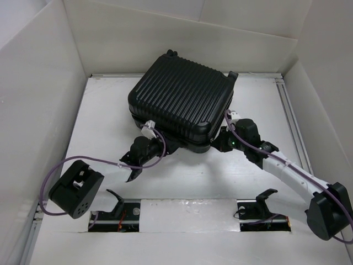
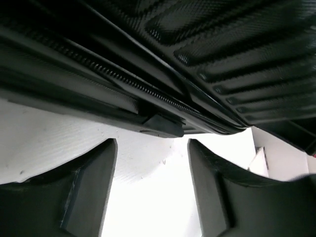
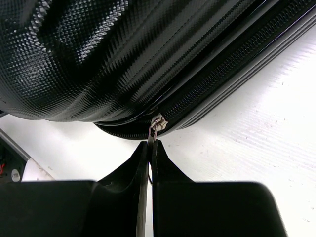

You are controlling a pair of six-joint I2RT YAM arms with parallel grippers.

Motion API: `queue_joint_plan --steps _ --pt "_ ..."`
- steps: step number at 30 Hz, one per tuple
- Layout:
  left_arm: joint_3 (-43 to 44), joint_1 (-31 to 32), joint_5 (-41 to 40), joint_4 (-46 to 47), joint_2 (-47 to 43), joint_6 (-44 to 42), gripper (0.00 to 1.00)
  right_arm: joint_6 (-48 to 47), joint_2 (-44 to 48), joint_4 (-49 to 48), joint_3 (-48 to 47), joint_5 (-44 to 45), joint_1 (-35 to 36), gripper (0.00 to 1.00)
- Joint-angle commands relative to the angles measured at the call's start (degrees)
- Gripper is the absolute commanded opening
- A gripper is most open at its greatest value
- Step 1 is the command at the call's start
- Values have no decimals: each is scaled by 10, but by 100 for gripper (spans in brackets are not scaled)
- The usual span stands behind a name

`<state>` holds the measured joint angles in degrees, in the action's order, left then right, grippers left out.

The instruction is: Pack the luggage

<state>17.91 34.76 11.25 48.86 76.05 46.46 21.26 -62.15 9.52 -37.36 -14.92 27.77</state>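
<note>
Since the luggage (image 1: 182, 102) lies closed on the desk (image 1: 182, 185), directly ahead of both sets of fingers, the remaining work looks like zipping. On the near side, left fingers (image 2: 106, 163) are apart and hold nothing, sitting just under the zip seam (image 2: 148, 89) and clear of it. At the rounded corner, right fingers (image 3: 143, 158) are pressed together on the zipper pull (image 3: 156, 124), right at their tips.

Risks:
- The pinch is only on the thin tab end, so it can slip out under a sideways tug.
- The pull may bind going round the corner.
- The luggage isn't braced, so dragging the zip could slide or swivel it on the desk.

No brand, label or readable writing anywhere.
</note>
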Motion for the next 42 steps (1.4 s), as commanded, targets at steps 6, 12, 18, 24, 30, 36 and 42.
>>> queue_joint_plan --steps 6,12,18,24,30,36,42 --pt "19 -2 -31 13 8 7 61 18 62 21 8 -23 55 0" --pt "45 -2 -9 105 95 38 31 35 105 8 8 -65 111 0" --pt "50 28 -42 141 112 50 0 72 89 -66 -6 -97 185 0" --pt "56 45 -42 164 136 72 0 111 -69 -200 -87 -107 291 0" --pt "49 45 -49 171 130 78 0 106 -108 -238 -182 -128 338 0" --pt "23 45 -39 235 150 121 0 111 -250 -185 -332 -12 343 0" --pt "-9 45 -56 188 73 109 0 85 -229 -162 -279 11 356 0"
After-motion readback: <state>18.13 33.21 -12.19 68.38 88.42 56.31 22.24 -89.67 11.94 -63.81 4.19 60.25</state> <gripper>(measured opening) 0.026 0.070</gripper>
